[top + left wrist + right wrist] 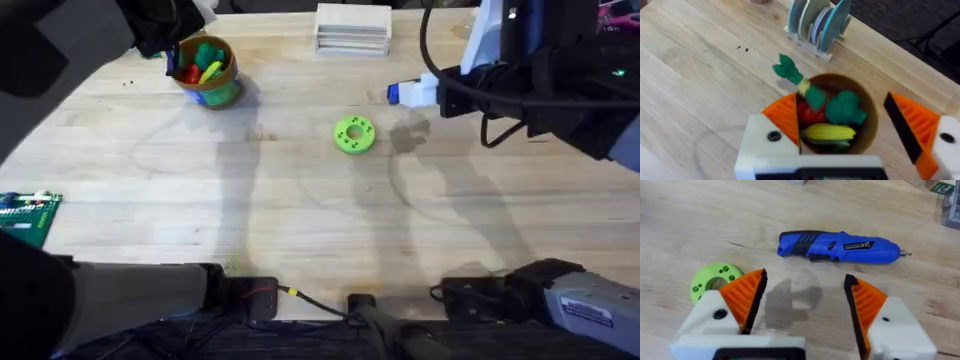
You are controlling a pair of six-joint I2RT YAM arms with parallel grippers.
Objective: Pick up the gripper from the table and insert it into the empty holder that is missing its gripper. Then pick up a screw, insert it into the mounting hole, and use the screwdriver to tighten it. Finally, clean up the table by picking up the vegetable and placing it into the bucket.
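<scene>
The bucket (867, 125) holds colourful toy vegetables and stands at the table's far left (207, 70). The dark green vegetable (788, 70) leans tilted over the bucket's rim, leafy end out, its stalk close to one orange pad (782, 112). My left gripper (840, 107) hangs open above the bucket, its fingers wide apart and closed on nothing. The blue screwdriver (837, 246) lies flat on the table (408, 93). My right gripper (805, 280) is open just short of it, holding nothing. The loose gripper piece, the empty holder and the screw are out of view.
A lime-green disc with holes (353, 134) lies mid-table, beside the right gripper (715, 280). A rack of plates (817, 25) stands beyond the bucket. A white stack (352, 28) sits at the far edge. A green circuit board (25, 215) lies at the left edge.
</scene>
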